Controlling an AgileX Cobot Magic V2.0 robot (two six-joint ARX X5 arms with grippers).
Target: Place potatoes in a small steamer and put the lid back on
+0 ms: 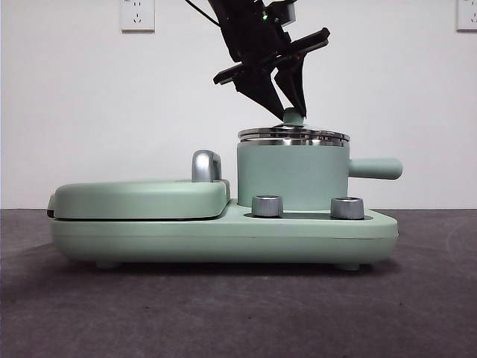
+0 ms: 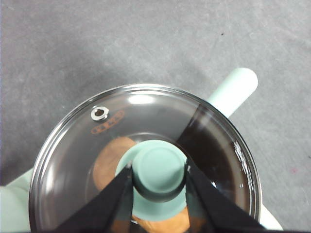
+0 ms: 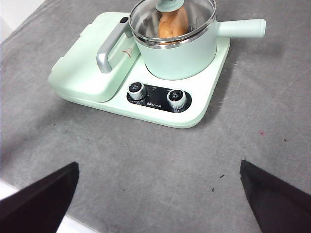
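The lid (image 1: 294, 135) is seated flat on the steel rim of the small steamer (image 1: 292, 174), which stands on the right section of a mint-green cooking base (image 1: 223, 237) on the grey surface (image 1: 238, 313). In the left wrist view, the left gripper (image 2: 159, 174) is seen from above at the lid's green knob (image 2: 159, 172): its two black fingers (image 2: 119, 194) are closed in to the width of the knob, one against each side, so the knob is clasped between them. In the front view this gripper comes down from above, tilted, with its tips at the knob. The potato (image 3: 171, 23) is seen through the glass, lying lengthwise inside the steamer, its orange-brown skin showing beneath the lid. The right gripper (image 3: 158, 194) is held well back from the cooker above bare surface, its fingers (image 3: 41, 201) spread wide apart and holding nothing.
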